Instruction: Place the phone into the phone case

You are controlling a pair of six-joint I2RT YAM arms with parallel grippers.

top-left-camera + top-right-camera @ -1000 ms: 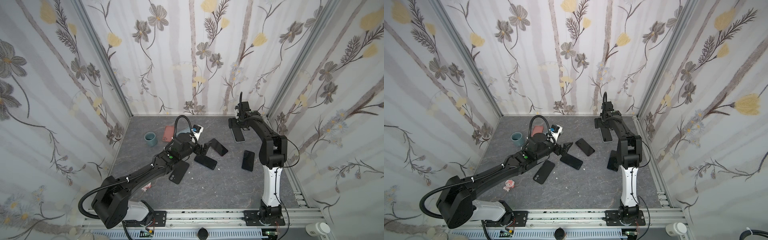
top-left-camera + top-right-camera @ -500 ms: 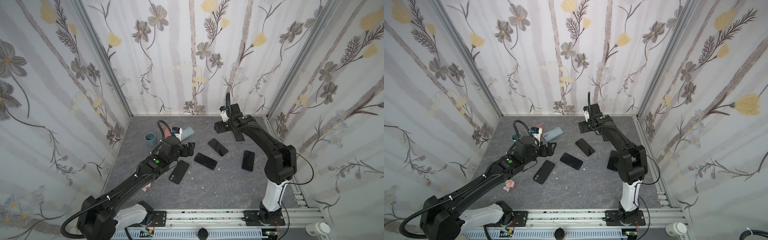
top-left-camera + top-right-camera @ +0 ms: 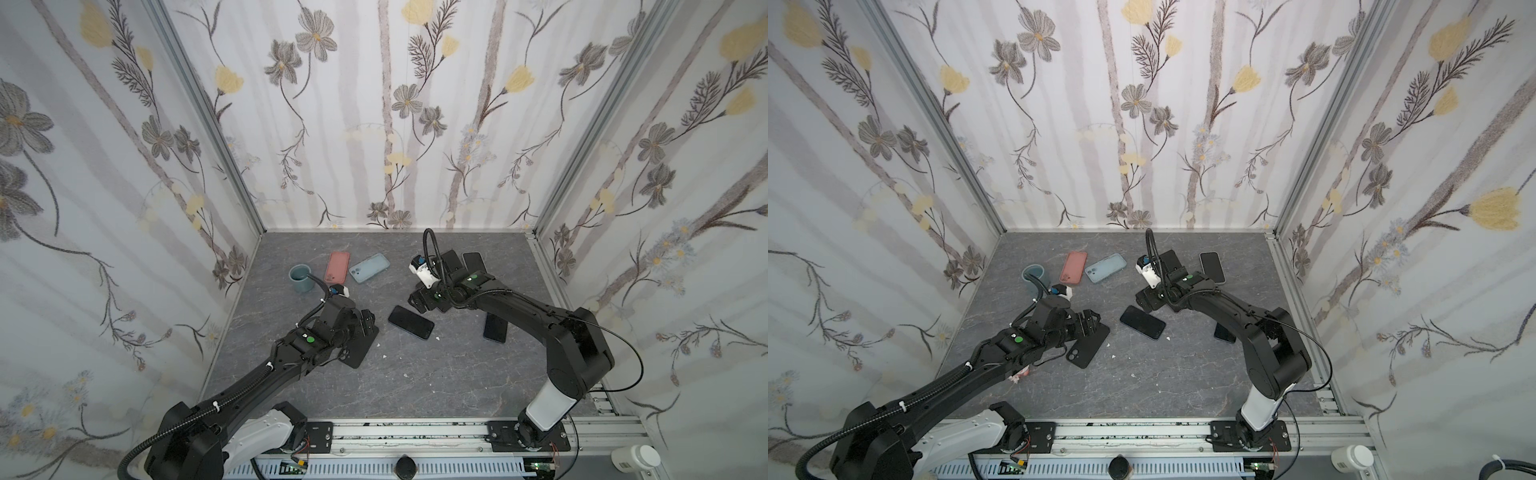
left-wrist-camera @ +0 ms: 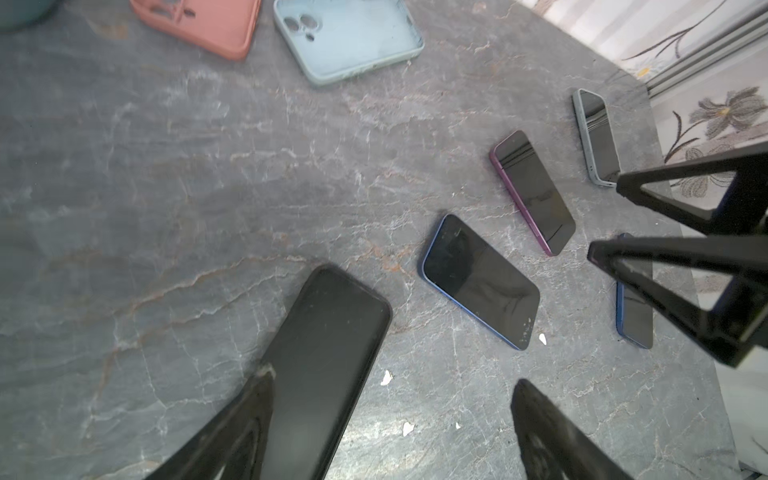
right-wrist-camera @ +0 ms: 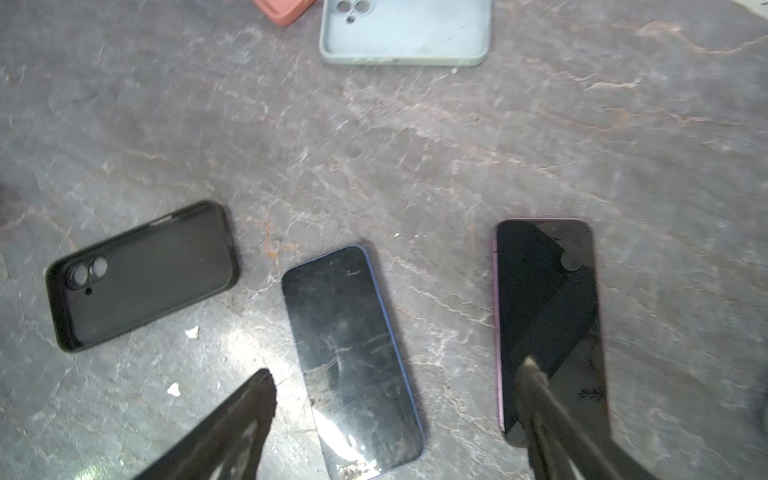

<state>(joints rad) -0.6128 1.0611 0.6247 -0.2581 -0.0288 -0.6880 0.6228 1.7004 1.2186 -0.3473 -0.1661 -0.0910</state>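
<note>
Now left tool (image 4: pixel 395 380), spread and empty, has drawn back over the black rubbery phone case (image 3: pixel 1088 347); right tool (image 5: pixel 397 370), likewise spread, has swung in toward it. Blue-edged flat phone (image 3: pixel 411 322) lies just beside that case.

Table (image 4: pixel 166 187): grey stone look with white and rust veins, plus a few white flecks (image 4: pixel 386 377). Walls (image 3: pixel 374 124): white paper, pale grey stripes, grey and yellow flowers on dark stems. Cases: salmon-pink case (image 4: pixel 199 20), pale blue case (image 4: pixel 353 37), matte black case (image 5: pixel 141 274). Phones all have black screens: blue-rimmed phone (image 4: pixel 478 282), purple-rimmed phone (image 4: pixel 534 193), grey-rimmed phone (image 4: pixel 596 139), dark-blue phone (image 4: pixel 633 324). Cup (image 3: pixel 300 278): dull teal.
</note>
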